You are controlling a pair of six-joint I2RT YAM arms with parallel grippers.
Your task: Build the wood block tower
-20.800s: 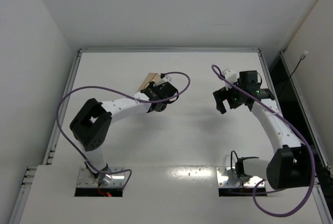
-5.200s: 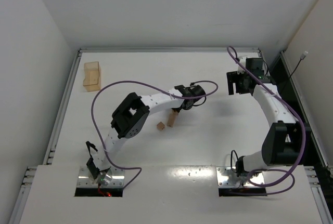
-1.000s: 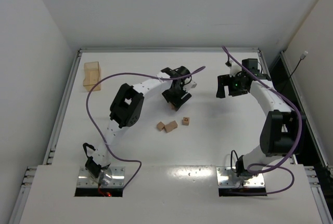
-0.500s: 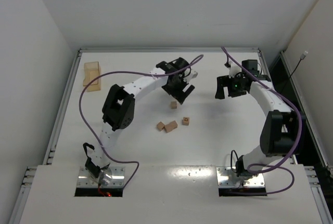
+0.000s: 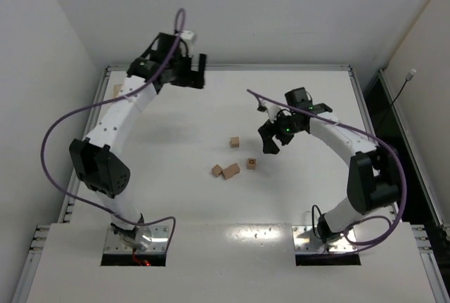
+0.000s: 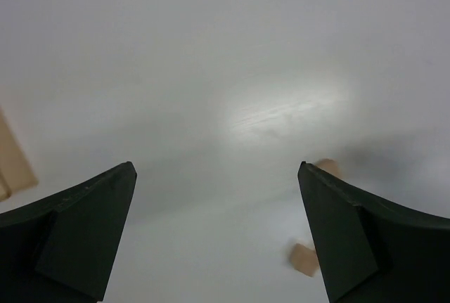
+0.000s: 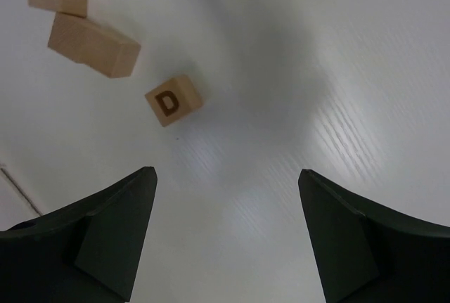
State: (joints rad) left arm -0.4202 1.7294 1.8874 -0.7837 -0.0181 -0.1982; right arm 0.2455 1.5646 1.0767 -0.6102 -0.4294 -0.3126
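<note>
Nothing built: four wood cubes (image 5: pixel 231 170) loose on counter (image 5: pixel 162 176), ctr area. L claw (image 6: pixel 216 169) wide open, empty, far back-left. R claw (image 7: pixel 226 173) open, empty, over D cube (image 7: pixel 169 102). Judged light, rigid, smooth; pinch opp. flat faces.

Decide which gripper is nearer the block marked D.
Right. The right gripper hangs just beside the D block; the left gripper is far off at the back of the table.

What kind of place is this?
Probably a robot test cell in a lab: a white table between plain walls, a left arm and right arm bolted at its edge, small wooden blocks lying loose.
</note>
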